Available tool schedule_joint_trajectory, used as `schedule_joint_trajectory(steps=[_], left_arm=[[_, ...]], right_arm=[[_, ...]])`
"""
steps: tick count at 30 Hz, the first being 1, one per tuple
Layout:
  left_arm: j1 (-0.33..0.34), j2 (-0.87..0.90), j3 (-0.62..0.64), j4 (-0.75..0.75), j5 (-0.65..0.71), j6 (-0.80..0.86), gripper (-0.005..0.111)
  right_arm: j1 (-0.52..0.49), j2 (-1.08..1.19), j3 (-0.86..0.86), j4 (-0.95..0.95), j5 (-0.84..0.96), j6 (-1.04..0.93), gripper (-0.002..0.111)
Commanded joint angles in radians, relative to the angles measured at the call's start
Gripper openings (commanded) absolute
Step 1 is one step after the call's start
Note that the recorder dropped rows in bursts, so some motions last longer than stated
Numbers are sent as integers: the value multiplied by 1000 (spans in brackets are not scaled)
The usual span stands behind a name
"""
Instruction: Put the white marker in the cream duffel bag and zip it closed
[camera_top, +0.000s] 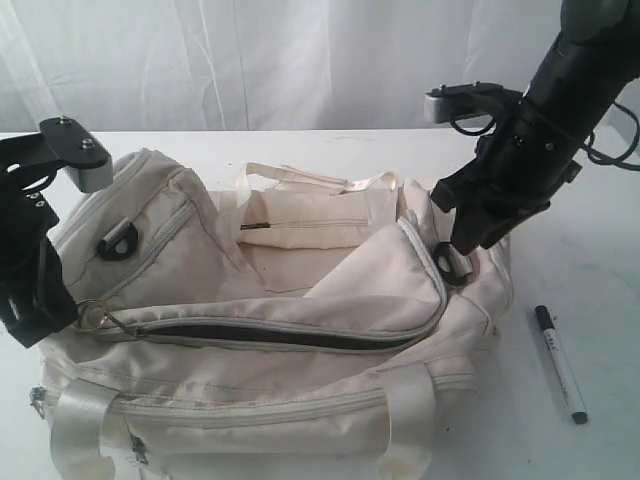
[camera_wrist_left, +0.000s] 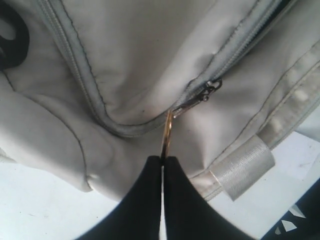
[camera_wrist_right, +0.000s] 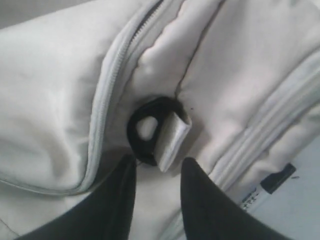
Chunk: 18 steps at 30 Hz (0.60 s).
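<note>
Half open, held right gripper (camera_wrist_right: 157, 161) at buckle (camera_wrist_right: 135, 136), gripping nothing; clamped ring (camera_wrist_left: 168, 131) in left gripper (camera_wrist_left: 162, 159): plain only from wrists. Saw whole marker (camera_top: 560, 366), beside bag (camera_top: 300, 385), only from exterior.

The left arm (camera_top: 30, 260) is seen in matt black, capped by a two-screw plate (camera_top: 75, 135) with a grey end. The right arm (camera_top: 545, 125), black too, is fitted with a grey mount (camera_top: 455, 103) and looped cable (camera_top: 468, 128). The left gripper (camera_wrist_left: 162, 159) and right gripper (camera_wrist_right: 159, 161) are tipped with tapered black fingers (camera_wrist_right: 112, 205).
</note>
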Motion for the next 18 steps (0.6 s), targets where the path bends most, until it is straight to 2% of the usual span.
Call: schedule_joint_trajectory(steps=[1,5,7,11,14,18], left_arm=[[4,-10,8,-19,10,-1,0],[4,-10,8,-38,10,-1,0],[4,-10,8,-50,6,-1,0],[4,-10,8,-56,-9,-1,0],[4,-10,8,-56,-23,-1,0],[4,-10,8,-56,-26,-3,0]], right_arm=[[-1,-11,-27,-13,3,-67,36],[-1,-11,-31,58,3,-73,58],[-1,-11,-31,86,3,-73,64],[0,-11,-31,230,3,-97,64],[24,-11,-31,319,3,-235,64],[98,-11,-29,328,3,-406,64]])
